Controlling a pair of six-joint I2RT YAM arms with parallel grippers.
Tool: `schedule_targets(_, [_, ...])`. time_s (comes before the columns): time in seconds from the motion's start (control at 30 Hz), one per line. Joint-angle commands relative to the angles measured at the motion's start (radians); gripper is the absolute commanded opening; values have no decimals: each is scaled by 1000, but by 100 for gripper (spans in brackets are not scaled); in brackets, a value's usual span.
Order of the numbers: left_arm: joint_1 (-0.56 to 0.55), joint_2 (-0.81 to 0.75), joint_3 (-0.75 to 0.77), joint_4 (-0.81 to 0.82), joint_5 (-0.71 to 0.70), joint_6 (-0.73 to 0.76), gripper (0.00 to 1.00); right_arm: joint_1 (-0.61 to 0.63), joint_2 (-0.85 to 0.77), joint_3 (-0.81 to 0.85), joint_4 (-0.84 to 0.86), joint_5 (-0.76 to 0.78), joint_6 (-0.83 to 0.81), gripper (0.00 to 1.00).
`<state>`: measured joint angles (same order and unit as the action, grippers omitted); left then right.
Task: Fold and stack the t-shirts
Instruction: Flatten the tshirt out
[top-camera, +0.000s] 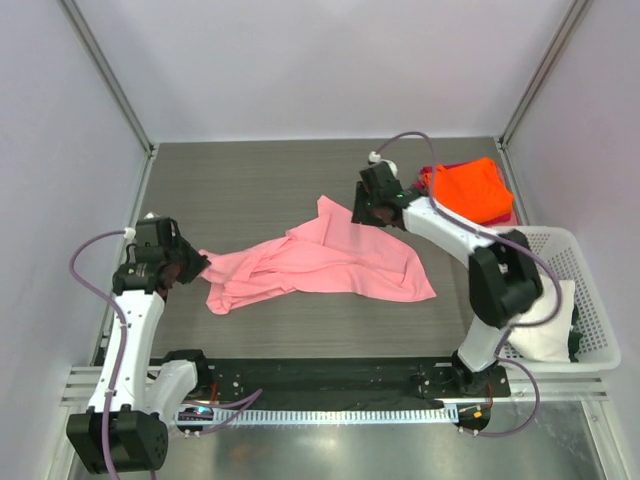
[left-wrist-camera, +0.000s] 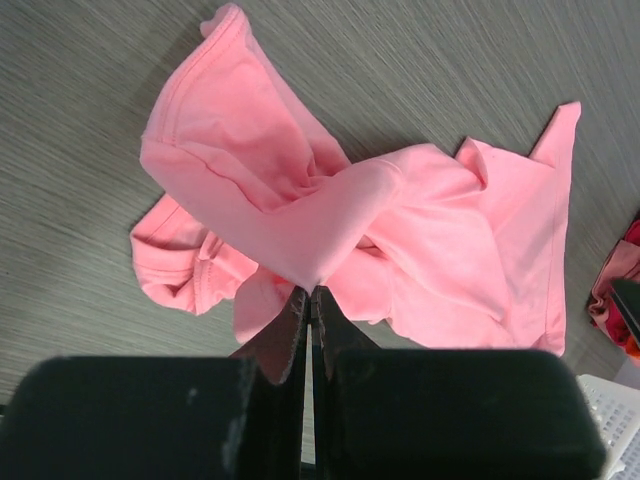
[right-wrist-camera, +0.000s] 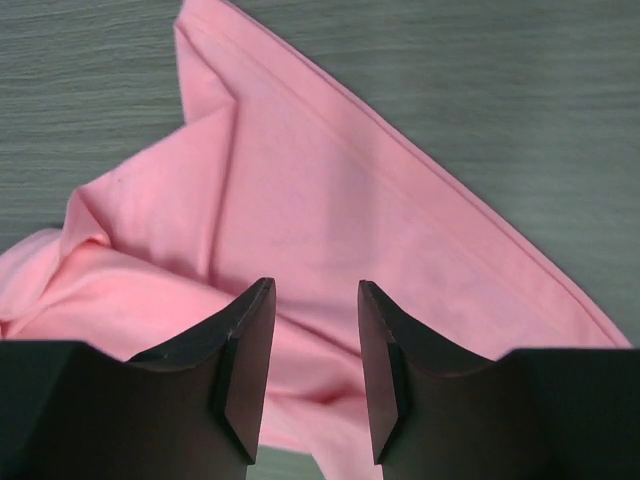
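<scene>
Pinching the left end of the light pink t-shirt (top-camera: 320, 268) at centre-left of the frame, the left gripper (top-camera: 190, 266) is clamped on cloth. The shirt stretches rightward across the frame's middle. Beyond, over its upper hem, the right gripper (top-camera: 362, 213) hovers, jaws apart.

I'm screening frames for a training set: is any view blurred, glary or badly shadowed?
Top external: even soft light, sharp except for the blurred right arm, no glare on the pink t-shirt. Left wrist: cloth crisp, the left gripper near the lens a soft-edged dark mass. Right wrist: right gripper dark, the table slightly soft.
</scene>
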<state>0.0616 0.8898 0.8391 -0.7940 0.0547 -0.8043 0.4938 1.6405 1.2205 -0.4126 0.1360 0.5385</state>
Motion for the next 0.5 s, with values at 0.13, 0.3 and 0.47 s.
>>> schedule_targets(0.13, [21,15,61,-40,-32,-18,0,55,389,415,-32,-6,-90,50])
schedule_targets(0.3, [27,1,117,-157,-156,-42,0,77,591,609,-80,39,-155,63])
schedule_targets(0.47, [40,-32,193,-226,-259,-32,0,78,686,754,-115,103,-215,65])
